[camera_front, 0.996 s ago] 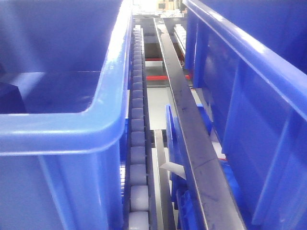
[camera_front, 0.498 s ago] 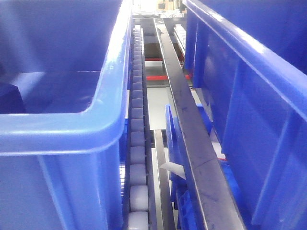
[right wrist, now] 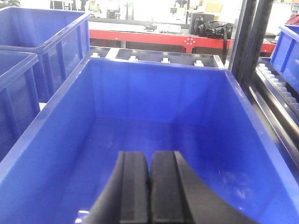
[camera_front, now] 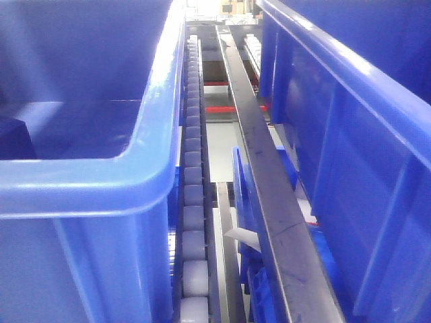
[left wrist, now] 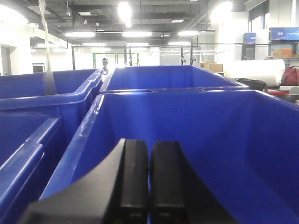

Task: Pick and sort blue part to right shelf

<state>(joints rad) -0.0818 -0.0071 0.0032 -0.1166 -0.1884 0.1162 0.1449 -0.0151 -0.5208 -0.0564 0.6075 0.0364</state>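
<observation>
The front view looks along the right shelf [camera_front: 266, 175], a steel frame with a white roller track [camera_front: 193, 168] between two large blue bins [camera_front: 145, 168]. At the left edge inside the left bin sits a dark blue blocky shape [camera_front: 13, 138], too cut off to tell whether it is the blue part. My left gripper [left wrist: 149, 145] is shut with nothing between its black fingers, hovering over the inside of a blue bin [left wrist: 196, 116]. Over another blue bin [right wrist: 154, 107], my right gripper [right wrist: 150, 157] is also shut on nothing.
More blue bins [left wrist: 46, 93] stand to the left in the left wrist view. A red workbench [right wrist: 163, 39] runs behind the bin in the right wrist view, with black shelf posts [right wrist: 245, 32] and rollers at the right. Lower bins [camera_front: 259, 282] show under the steel rail.
</observation>
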